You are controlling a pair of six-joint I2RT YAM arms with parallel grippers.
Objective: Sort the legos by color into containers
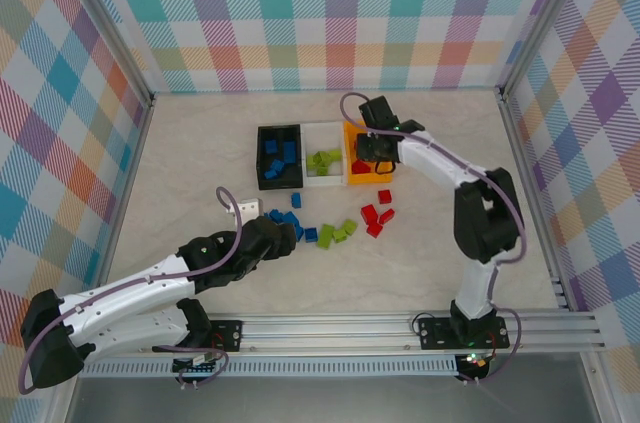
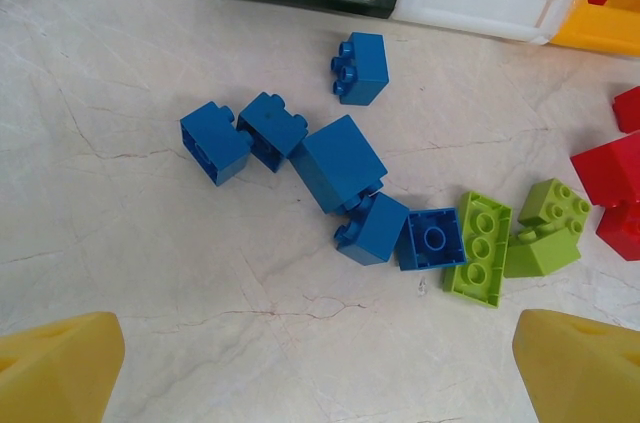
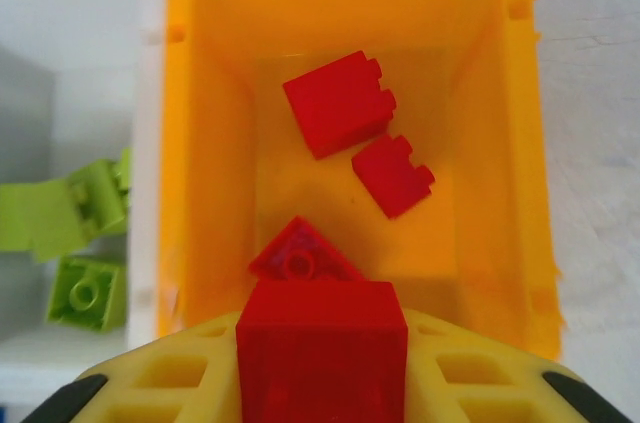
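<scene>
The black bin (image 1: 280, 156), white bin (image 1: 323, 153) and orange bin (image 1: 352, 135) stand side by side. My right gripper (image 3: 322, 368) hovers over the orange bin (image 3: 205, 143), opening to release a red lego (image 3: 322, 343); three red legos (image 3: 338, 103) lie inside. My left gripper (image 2: 320, 383) is open above bare table, its yellow fingertips (image 2: 55, 368) wide apart, just short of a cluster of blue legos (image 2: 338, 161). Lime green legos (image 2: 480, 248) and loose red legos (image 2: 610, 168) lie to the right. Green legos (image 3: 85, 293) sit in the white bin.
Blue legos (image 1: 283, 151) lie in the black bin. Loose legos spread in front of the bins, blue (image 1: 290, 221), green (image 1: 338, 233), red (image 1: 375, 218) from left to right. Checkered walls close three sides; a metal rail (image 1: 400, 328) runs along the near edge.
</scene>
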